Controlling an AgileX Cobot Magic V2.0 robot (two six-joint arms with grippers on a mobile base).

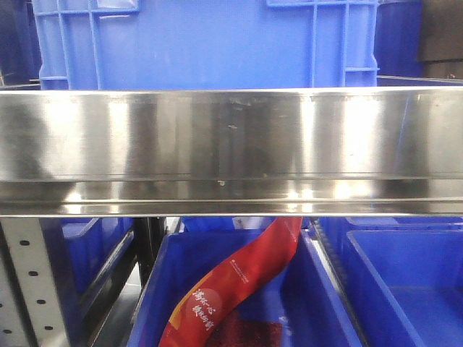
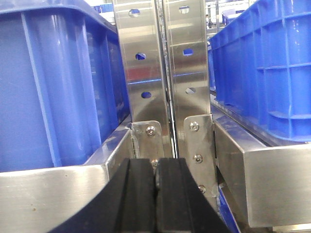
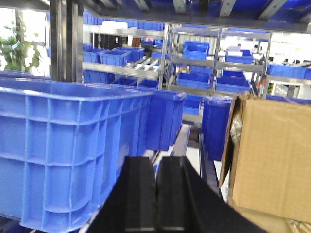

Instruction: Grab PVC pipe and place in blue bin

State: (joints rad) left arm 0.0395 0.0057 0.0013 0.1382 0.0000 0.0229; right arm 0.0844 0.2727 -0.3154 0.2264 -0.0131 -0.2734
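My left gripper [image 2: 156, 194] is pressed closed on nothing, facing the steel upright [image 2: 165, 73] between two blue crates. My right gripper [image 3: 156, 194] is likewise closed and empty beside a blue bin [image 3: 68, 150] and a cardboard box [image 3: 272, 160]. No PVC pipe shows.

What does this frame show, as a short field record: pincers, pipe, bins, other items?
left pincer: shut, empty, facing steel rack uprights
right pincer: shut, empty
PVC pipe: not visible in any view
blue bin: left of right pincer
cardboard box: right of right pincer
front view: steel shelf rail, red banner in lower bin
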